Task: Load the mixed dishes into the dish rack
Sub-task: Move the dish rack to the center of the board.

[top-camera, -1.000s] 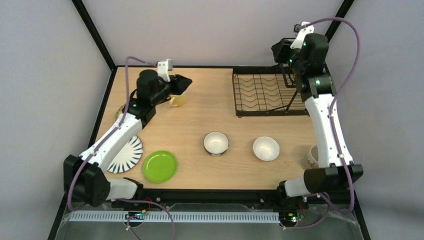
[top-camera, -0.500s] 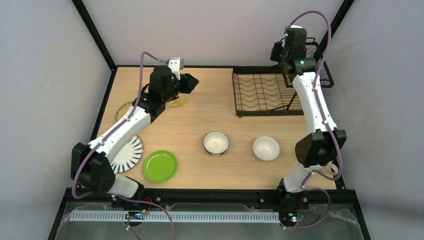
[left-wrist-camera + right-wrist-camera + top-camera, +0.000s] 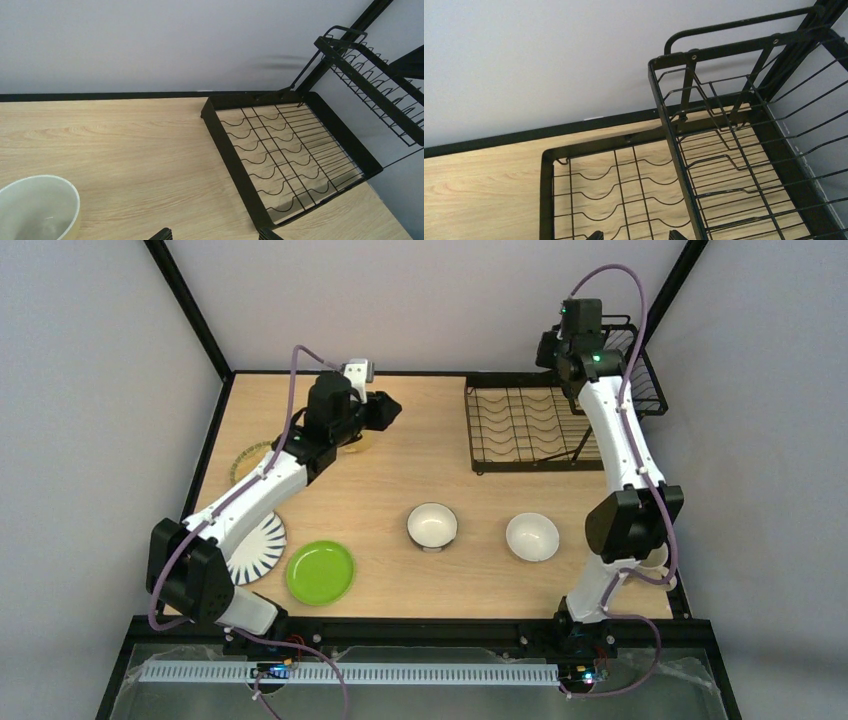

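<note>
Left gripper (image 3: 215, 234) and right gripper (image 3: 636, 235) are being held open, empty; the pale yellow mug (image 3: 35, 207) could be tipped by off-centre fingers.

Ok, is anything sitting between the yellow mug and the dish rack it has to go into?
Nothing visible. Only bare tabletop lies between the pale yellow mug and the dish rack; both bowls sit well off that path.
</note>
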Available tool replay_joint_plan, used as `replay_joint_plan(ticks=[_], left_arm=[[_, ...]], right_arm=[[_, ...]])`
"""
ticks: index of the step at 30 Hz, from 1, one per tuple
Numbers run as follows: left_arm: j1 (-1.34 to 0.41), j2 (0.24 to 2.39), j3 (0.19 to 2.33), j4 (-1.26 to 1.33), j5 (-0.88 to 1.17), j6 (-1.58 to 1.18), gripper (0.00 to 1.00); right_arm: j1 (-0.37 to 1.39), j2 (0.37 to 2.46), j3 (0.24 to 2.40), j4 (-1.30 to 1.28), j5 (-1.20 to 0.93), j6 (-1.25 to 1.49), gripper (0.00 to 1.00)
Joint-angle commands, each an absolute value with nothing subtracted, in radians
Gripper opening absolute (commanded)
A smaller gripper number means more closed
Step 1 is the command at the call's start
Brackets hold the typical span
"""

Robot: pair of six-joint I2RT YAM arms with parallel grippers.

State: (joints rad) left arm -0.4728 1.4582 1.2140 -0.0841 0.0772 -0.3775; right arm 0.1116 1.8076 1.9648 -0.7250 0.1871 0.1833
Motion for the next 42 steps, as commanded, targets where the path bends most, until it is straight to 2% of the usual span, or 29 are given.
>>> replay_joint_plan(ticks=[1,12,19,42], left_arm=[[-0.478,1.475,1.245,-0.12,0.073,-0.378,0.99],[-0.477,1.48,1.246,-0.121,0.082,-0.365,0.99],[-0.478,1.495,1.247,-0.116,0.104,-0.373,0.99],[-0.477,1.529,1.262,-0.119,0.103,-0.39,0.99]], right_arm=[[0.109,1.84,1.996,-0.817,0.213,0.193,0.74],[0.085,1.804,1.99,-0.827,0.411,0.273,0.75],[0.042,1.8,1.975,-0.841,0.44,0.293,0.92],[0.017,1.798,1.866,-0.797,0.348,0.322,0.92]])
